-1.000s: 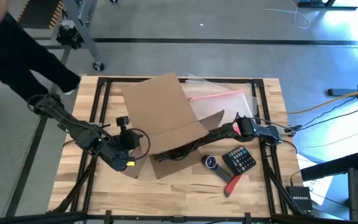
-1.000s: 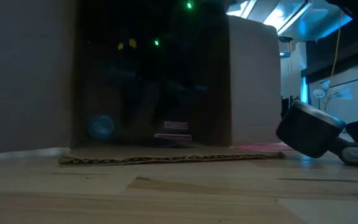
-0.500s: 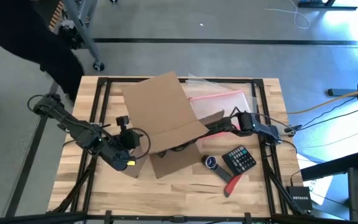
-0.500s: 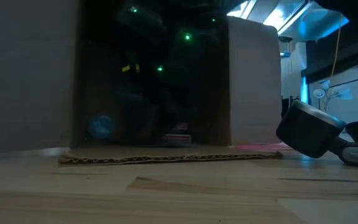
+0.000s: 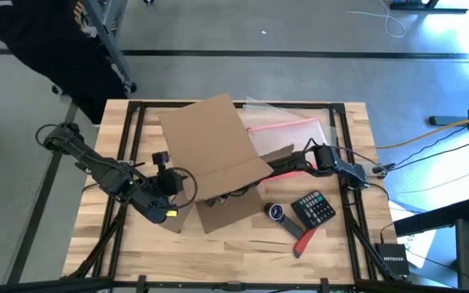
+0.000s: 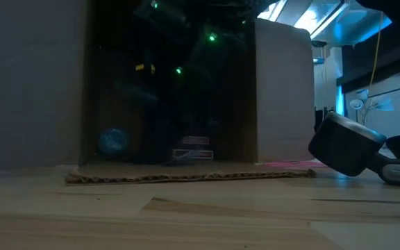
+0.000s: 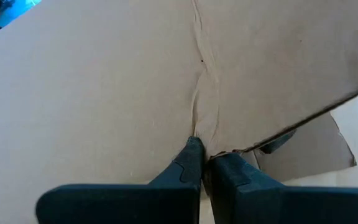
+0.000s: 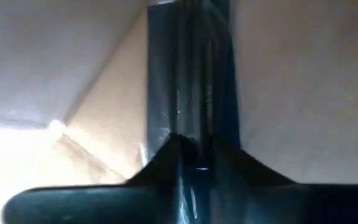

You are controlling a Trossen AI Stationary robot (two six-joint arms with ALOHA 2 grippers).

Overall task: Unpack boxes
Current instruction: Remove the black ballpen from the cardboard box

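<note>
Right gripper (image 8: 194,155) deep inside box (image 5: 210,146), pinching a dark item; box mouth at 5 o'clock; left gripper (image 7: 202,163) clamps box edge.

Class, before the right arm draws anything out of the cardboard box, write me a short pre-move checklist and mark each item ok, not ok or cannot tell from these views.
1. Left gripper shut on the cardboard box, clamping its flap edge: ok.
2. Right gripper reached inside the box: ok.
3. Right gripper closed on a dark, glossy item: ok; what the item is: cannot tell.
4. Box mouth open toward the low camera, flap flat on the table: ok.
5. Path outside the mouth free: cannot tell; calculator, red-handled tool and a round item lie nearby.
</note>
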